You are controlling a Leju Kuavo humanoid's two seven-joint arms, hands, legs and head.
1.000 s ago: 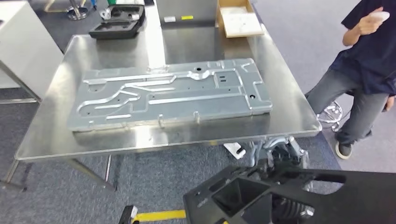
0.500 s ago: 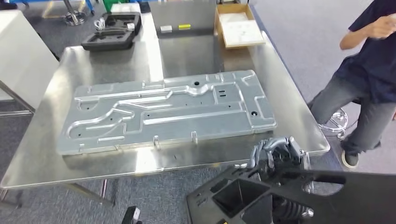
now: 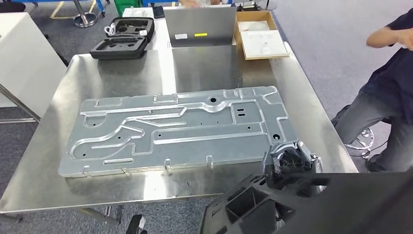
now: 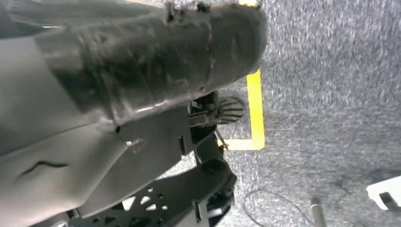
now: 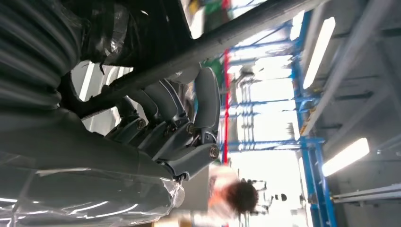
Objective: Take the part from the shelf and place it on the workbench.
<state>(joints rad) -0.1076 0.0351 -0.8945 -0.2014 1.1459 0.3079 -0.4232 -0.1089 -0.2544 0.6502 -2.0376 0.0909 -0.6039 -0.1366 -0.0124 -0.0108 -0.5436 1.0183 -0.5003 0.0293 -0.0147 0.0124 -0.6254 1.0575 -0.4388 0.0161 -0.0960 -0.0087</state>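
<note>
Right hand point(image 3: 291, 158) — fingers point(image 5: 165, 127) round part point(image 3: 311, 204)

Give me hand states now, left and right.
Left hand: cannot be told.
Right hand: fingers curled around an edge of the black part, holding it.

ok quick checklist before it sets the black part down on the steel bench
1. Right hand grips the large black moulded plastic part: ok.
2. Left hand's hold on the part: cannot tell; the left wrist view shows black plastic over the floor, no fingers.
3. Part over the shiny steel workbench: not ok, mostly off its near edge.
4. Free landing space: not ok, the big grey ribbed metal panel covers the middle.
5. Person in dark clothes near the bench's right side: not ok, close.
</note>
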